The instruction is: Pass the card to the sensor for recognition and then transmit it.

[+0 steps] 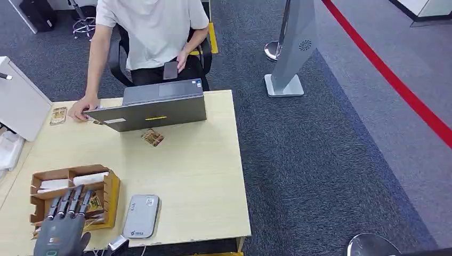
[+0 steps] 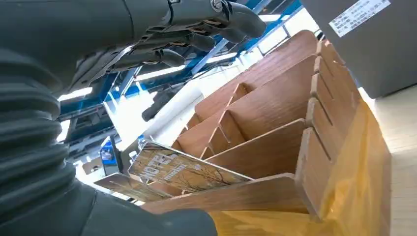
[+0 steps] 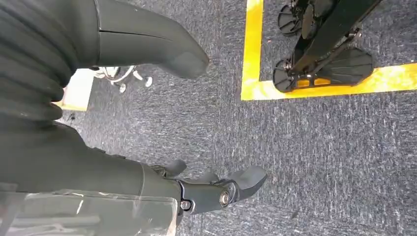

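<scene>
A light wooden table (image 1: 192, 176) stands on dark blue-grey carpet (image 1: 320, 160). At its near left corner sits a wooden card rack (image 1: 109, 194) divided into slots. The robot's left hand (image 1: 66, 218) hovers over the rack, its dark fingers (image 1: 74, 200) stretched forward and slightly apart, holding nothing. Seen from the left wrist, the nearest slot holds a card (image 2: 184, 169) leaning at a tilt: brownish-gold, printed with bare tree branches and pale lettering too blurred to read. The hand's fingers hang above it, not touching. Just beside the rack lies a flat grey sensor (image 1: 141, 216) with a small label. Farther back, a second patterned card (image 1: 153, 137) lies flat near an open grey laptop (image 1: 154, 106). A person in a pale shirt (image 1: 152, 26) sits behind the laptop, one hand on the table beside another card (image 1: 58, 115). The right hand (image 3: 162, 123) hangs over the carpet, thumb and fingers apart, holding nothing. A red line (image 1: 394, 80) and yellow floor tape (image 3: 253, 54) cross the carpet.
</scene>
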Available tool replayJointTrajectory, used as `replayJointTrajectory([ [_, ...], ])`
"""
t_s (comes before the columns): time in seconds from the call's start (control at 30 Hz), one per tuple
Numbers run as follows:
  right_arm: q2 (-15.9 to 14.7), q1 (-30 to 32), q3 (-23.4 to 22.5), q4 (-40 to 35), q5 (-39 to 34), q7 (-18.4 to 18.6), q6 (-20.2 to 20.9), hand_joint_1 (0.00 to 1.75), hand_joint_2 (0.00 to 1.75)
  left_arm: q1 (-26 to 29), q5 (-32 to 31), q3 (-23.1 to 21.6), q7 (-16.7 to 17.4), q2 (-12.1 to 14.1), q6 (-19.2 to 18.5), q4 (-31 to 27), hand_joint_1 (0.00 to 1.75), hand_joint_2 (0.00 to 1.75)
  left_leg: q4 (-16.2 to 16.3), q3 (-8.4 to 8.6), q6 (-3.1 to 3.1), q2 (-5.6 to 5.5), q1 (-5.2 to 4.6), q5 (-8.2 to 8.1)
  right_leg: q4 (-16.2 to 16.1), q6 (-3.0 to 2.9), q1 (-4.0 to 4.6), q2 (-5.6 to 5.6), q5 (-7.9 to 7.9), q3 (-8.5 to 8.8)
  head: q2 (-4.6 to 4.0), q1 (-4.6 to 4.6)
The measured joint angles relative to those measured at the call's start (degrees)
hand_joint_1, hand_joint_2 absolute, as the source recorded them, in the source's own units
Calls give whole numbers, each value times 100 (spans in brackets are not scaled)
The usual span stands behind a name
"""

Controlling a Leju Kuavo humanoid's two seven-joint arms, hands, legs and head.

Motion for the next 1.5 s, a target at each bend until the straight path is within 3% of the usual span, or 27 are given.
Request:
replayJointTrajectory([
  [0.1, 0, 0, -2, -13, 13, -2, 15, 0, 175, 0, 0, 37, -2, -20, 0, 0, 0, 175, 0, 0, 0, 0, 0, 0, 0, 0, 0, 0, 0, 0, 0, 2],
  [0.13, 0, 0, -2, -15, 13, -2, 17, 0, 175, 0, 0, 42, -2, -24, 0, 0, 175, 175, 0, 0, 0, 0, 0, 0, 0, 0, 0, 0, 0, 0, 0, 0],
  [1.0, -2, -3, -2, -52, 96, -11, 42, 0, 175, -3, 35, 155, -116, -74, -131, 0, 175, 175, 0, 0, 0, 0, 0, 0, 0, 0, 0, 0, 0, 0, 0, 2],
  [1.13, -2, -5, -2, -52, 98, -17, 42, 0, 175, -13, 129, 159, -177, -72, -291, 9, 175, 175, 0, 0, 0, 0, 0, 0, 0, 0, 0, 0, 0, 0, 0, 0],
  [1.5, -2, -13, -2, -52, 144, -24, 29, 0, 175, -114, 97, 177, -236, -72, -241, 33, 175, 175, 1, 0, 0, -2, 0, 1, 0, 0, 0, -1, 0, -1, 2, 2],
])
